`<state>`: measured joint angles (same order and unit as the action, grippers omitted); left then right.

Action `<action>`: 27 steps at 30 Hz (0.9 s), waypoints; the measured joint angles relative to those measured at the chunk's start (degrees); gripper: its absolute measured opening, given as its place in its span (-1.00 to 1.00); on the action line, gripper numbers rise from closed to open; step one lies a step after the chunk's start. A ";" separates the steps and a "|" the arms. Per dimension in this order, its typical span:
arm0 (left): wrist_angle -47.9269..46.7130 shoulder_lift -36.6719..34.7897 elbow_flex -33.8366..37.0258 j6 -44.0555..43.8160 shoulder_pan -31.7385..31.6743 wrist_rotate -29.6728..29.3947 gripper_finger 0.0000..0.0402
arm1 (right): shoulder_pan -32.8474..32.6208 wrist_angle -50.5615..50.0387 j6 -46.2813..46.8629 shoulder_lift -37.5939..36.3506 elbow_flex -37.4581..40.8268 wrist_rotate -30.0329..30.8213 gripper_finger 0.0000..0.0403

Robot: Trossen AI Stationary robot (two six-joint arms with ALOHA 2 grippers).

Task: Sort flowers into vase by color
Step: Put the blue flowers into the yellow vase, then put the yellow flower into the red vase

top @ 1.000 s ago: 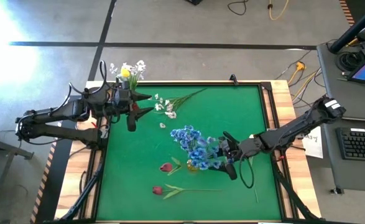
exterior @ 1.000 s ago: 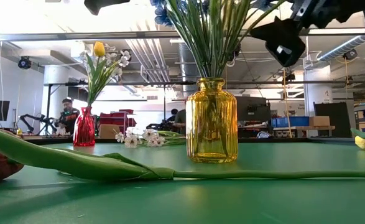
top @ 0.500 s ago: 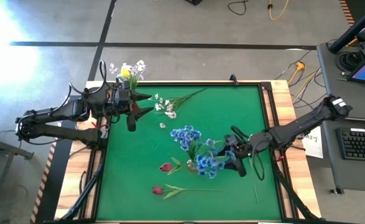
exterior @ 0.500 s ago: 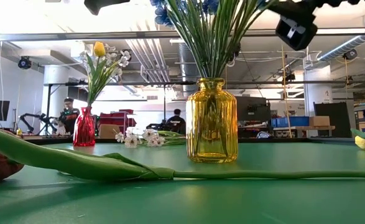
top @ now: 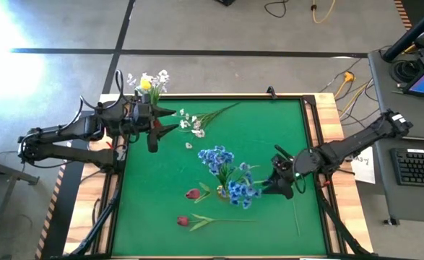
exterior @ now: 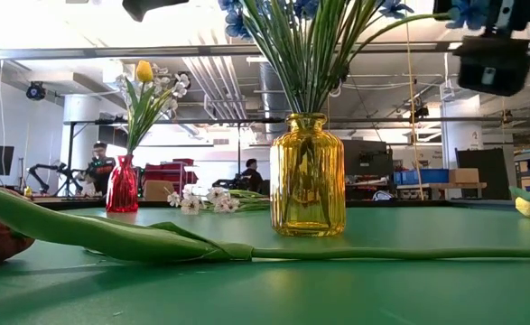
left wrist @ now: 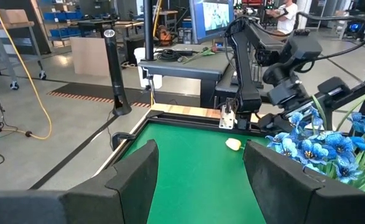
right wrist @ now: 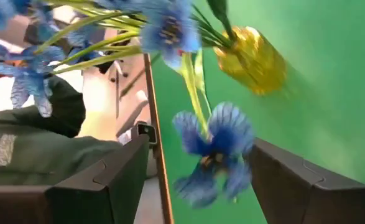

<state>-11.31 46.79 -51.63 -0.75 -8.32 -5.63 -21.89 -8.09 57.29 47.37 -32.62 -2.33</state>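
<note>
Blue flowers [top: 230,177] stand with their stems in a yellow glass vase [exterior: 307,176] mid-table. My right gripper [top: 271,186] is open just right of them, and one blue bloom [right wrist: 214,146] shows ahead between its fingers, untouched. A red vase [exterior: 123,188] at the far left corner holds a yellow tulip and white blossoms [top: 148,81]. A white spray [top: 193,124] and two red tulips [top: 192,193] [top: 186,220] lie flat on the mat. My left gripper [top: 170,120] waits open near the red vase, above the mat.
The green mat [top: 161,188] is framed by wooden table edges. A yellow bloom [left wrist: 233,144] lies on the mat near the right edge, under my right arm. A long tulip stem [exterior: 111,236] runs across the near part of the mat.
My right gripper has drawn back out of the blue blooms toward the table's right edge, rolling about its own axis. The blue flowers stay in the yellow vase, and the blooms on that side have swung loose.
</note>
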 joint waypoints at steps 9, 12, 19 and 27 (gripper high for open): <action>0.24 -0.01 -0.01 0.14 0.00 0.00 0.10 | 0.03 -14.79 21.21 -1.78 0.00 0.89 0.20; 0.30 -0.01 -0.01 0.24 0.01 0.00 0.10 | 0.04 -21.43 27.73 -0.75 0.00 0.61 0.18; 0.83 0.02 -0.01 0.24 0.00 0.00 0.10 | 0.07 -29.42 34.80 0.38 0.02 -0.74 0.15; 1.72 0.04 -0.01 0.28 0.00 0.00 0.10 | 0.07 -42.12 41.74 1.62 0.02 -1.15 0.15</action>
<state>-9.59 46.83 -51.64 -0.47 -8.32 -5.63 -21.82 -50.21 99.03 48.99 -32.60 -3.49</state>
